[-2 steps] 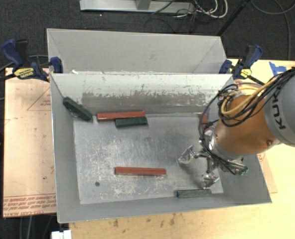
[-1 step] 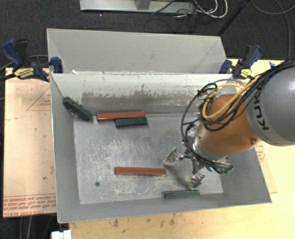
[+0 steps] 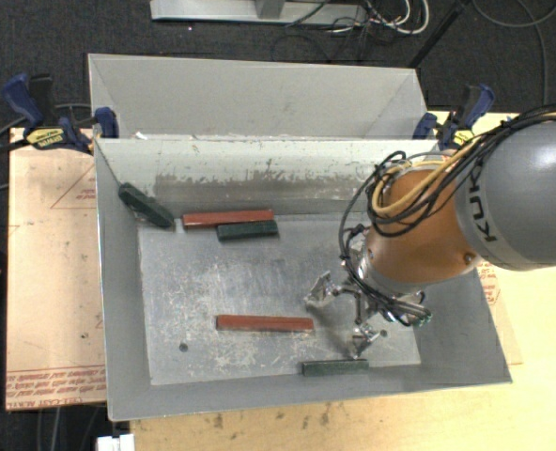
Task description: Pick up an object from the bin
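Camera view, from above and a little to one side. Shows a grey sheet-metal bin [image 3: 118,280] with sloping walls and a scuffed floor. Reaching in from the right: the robot arm [image 3: 527,195], with a grey outer link, a rounded orange cover [image 3: 419,242] and loops of black cable [image 3: 391,191] at the wrist. Below the cover, the two-finger metal gripper [image 3: 344,316], low over the right half of the floor. Stands open, with fingers [image 3: 322,292] spread well apart, one toward the bin's middle, the other toward the front wall. Grips nothing; between the fingers, scuffed floor.

Nearest to it, two bars. On the middle of the floor, a long flat red-brown bar [image 3: 264,323], lying left to right, with its right end just beside the inner finger; cannot tell whether touching. Along the foot of the front wall, a short dark green flat bar [image 3: 334,366], lying flat, just in front of the other fingertip; contact there likewise cannot be told.

Well apart from the gripper, at the back wall: a second long red-brown bar [image 3: 227,219], flat along the foot of the wall. Touching its front edge, a shorter dark green bar [image 3: 247,232], set toward its right end. In the far left corner, a dark grey-green block [image 3: 146,206], slanting across the corner, near the left end of the back bar.
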You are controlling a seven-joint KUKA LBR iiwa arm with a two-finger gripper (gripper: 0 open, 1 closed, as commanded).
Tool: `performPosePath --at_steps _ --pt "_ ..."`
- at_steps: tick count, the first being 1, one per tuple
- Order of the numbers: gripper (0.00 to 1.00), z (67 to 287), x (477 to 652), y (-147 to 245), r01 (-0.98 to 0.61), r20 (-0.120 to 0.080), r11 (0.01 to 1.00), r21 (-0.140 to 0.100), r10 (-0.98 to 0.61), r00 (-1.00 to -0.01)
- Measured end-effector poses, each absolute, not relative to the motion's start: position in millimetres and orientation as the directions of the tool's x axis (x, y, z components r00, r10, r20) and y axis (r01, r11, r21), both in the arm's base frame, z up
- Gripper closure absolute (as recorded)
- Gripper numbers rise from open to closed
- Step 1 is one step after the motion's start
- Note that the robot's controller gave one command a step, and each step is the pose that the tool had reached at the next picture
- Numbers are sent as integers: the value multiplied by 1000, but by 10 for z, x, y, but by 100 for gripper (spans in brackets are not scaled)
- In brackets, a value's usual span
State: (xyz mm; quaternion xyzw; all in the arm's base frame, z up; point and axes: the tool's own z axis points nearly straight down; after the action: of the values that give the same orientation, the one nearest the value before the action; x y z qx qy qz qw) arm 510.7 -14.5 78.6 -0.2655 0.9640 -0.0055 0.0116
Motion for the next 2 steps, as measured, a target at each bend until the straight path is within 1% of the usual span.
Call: performPosePath --at_steps 1,2 --pt "100 824 5226 694 -548 -12 836 -1 -548 -836" --pt "100 824 5226 694 -549 -12 836 -2 -548 -836"
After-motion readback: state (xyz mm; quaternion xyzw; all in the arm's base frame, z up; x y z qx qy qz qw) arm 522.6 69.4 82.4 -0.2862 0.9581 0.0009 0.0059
